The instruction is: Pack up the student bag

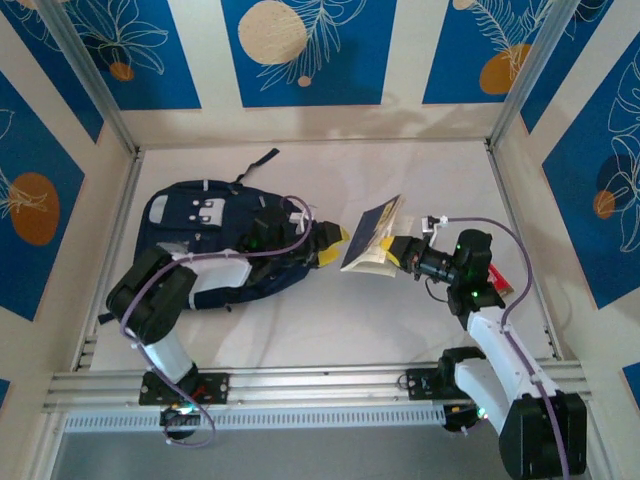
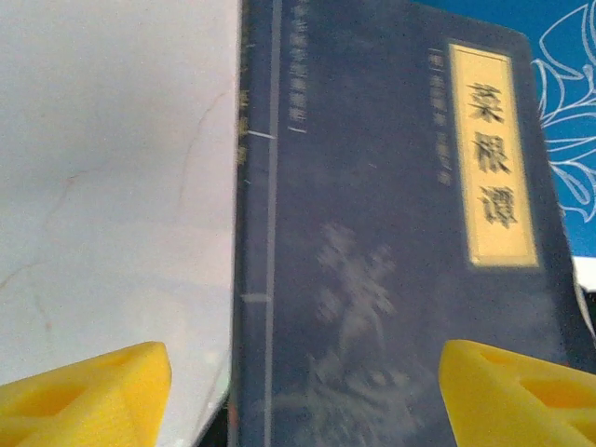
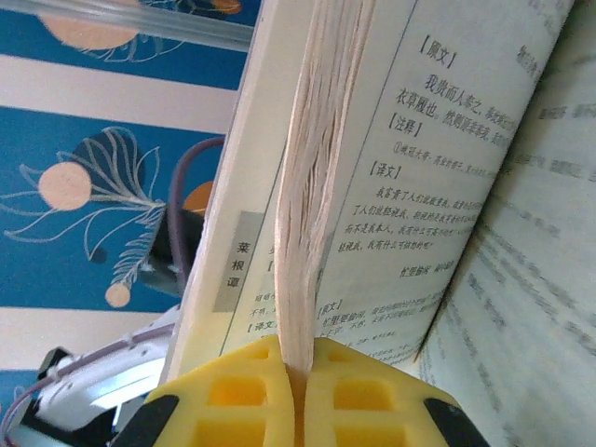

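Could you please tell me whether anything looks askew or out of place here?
Yes, the book looks odd. The right tool pinches just a sheaf of pages, so the book splays open above the table, cover hanging apart, outside the student bag. The left tool stands open facing its cover.

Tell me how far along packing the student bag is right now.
Done: the dark-blue paperback book is picked up, its pages pinched in the shut right gripper. In hand: the open left gripper faces its cover, seemingly for a handover. Left: the book isn't yet in the large navy-blue fabric backpack, lying flat; I can't tell if that's unzipped.
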Controlling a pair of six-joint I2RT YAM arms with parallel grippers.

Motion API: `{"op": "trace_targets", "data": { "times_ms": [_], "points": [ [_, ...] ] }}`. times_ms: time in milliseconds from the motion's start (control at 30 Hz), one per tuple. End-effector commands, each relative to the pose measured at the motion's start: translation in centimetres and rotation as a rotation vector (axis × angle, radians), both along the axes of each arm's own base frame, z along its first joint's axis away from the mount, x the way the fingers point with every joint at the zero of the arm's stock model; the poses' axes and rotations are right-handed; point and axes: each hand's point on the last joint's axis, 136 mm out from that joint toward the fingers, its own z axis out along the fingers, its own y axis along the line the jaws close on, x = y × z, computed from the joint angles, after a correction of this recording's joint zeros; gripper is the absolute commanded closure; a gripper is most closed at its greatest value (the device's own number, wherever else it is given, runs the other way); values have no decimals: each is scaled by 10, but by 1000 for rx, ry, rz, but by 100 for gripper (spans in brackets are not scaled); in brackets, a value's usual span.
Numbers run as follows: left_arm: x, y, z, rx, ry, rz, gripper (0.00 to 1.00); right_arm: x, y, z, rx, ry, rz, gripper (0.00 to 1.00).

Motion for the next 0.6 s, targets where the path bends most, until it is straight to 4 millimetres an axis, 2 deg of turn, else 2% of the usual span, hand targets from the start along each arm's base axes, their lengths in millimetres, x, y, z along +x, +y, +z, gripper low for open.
{"op": "trace_targets", "data": {
  "times_ms": [0, 200, 333, 433, 567],
  "points": [
    [-9, -13, 19, -103, 2, -55, 25, -7, 4, 17, 34, -60, 18, 100],
    [-14, -20, 16, -130, 21, -74, 24, -12, 6, 27, 53, -87, 22, 100],
    [-12, -23, 21, -194, 54, -58, 24, -15, 7, 24, 55, -83, 25, 100],
    [-9, -24, 29, -245, 68, -45, 30, -17, 8, 18, 53, -73, 27, 100],
    [-7, -23, 42, -279, 46, -43, 45, -20, 8, 8, 39, -61, 35, 100]
  ]
}}
